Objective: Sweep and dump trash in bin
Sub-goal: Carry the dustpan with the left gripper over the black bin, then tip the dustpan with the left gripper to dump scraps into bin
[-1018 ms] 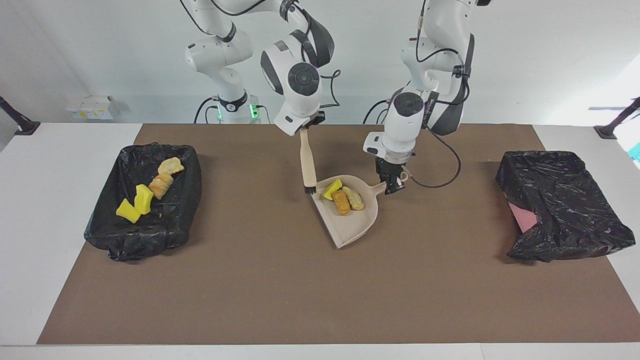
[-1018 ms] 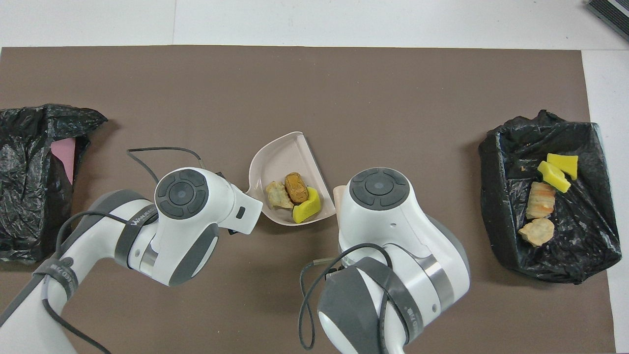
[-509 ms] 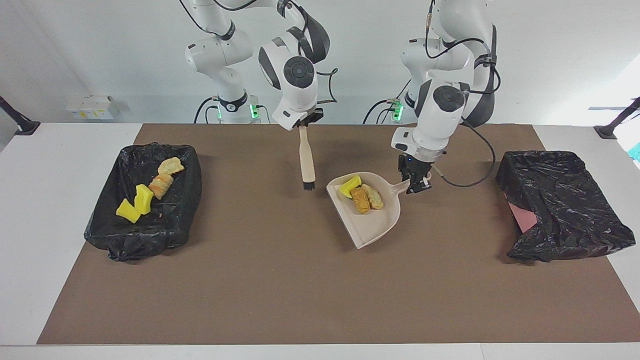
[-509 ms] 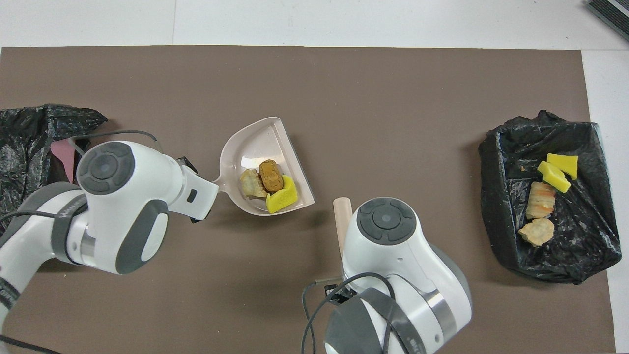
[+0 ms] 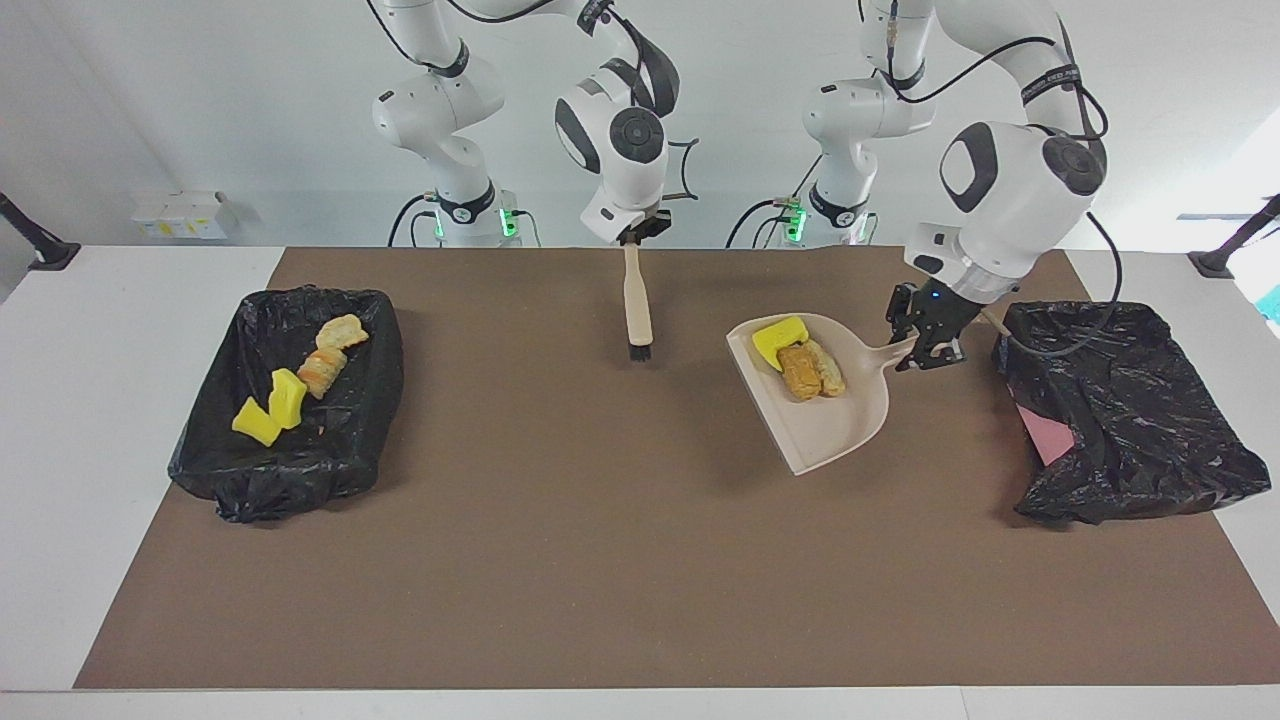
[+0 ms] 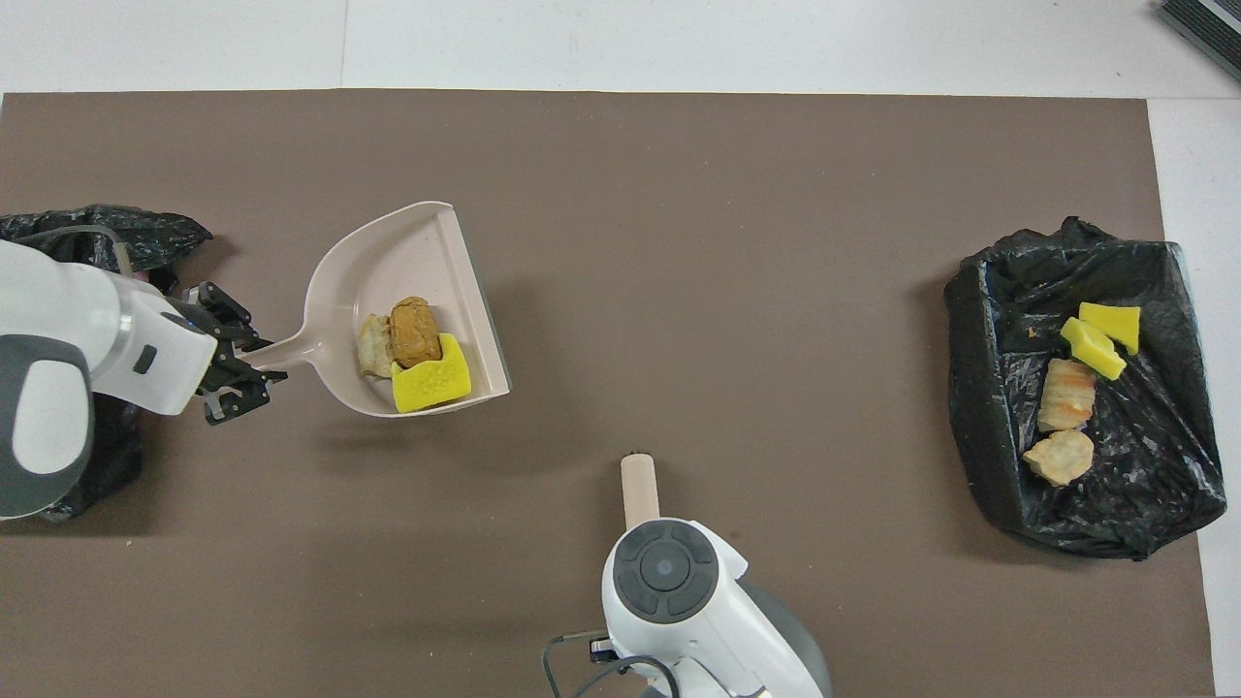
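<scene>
Over the brown mat, left end effector [image 5: 925, 345] pinches the beige plastic dustpan [image 5: 830, 425] handle; yellow and tan trash scraps [image 5: 800, 360] sit just beside it in the pan. Right end effector [image 5: 633, 240] grips the beige brush [image 5: 637, 310].

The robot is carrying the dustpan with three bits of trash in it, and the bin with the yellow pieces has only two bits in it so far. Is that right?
Not quite. The bin holds four bits, two yellow chunks and two tan lumps, as the facing view shows. The rest is right: the left gripper carries the dustpan with three bits in it.
</scene>
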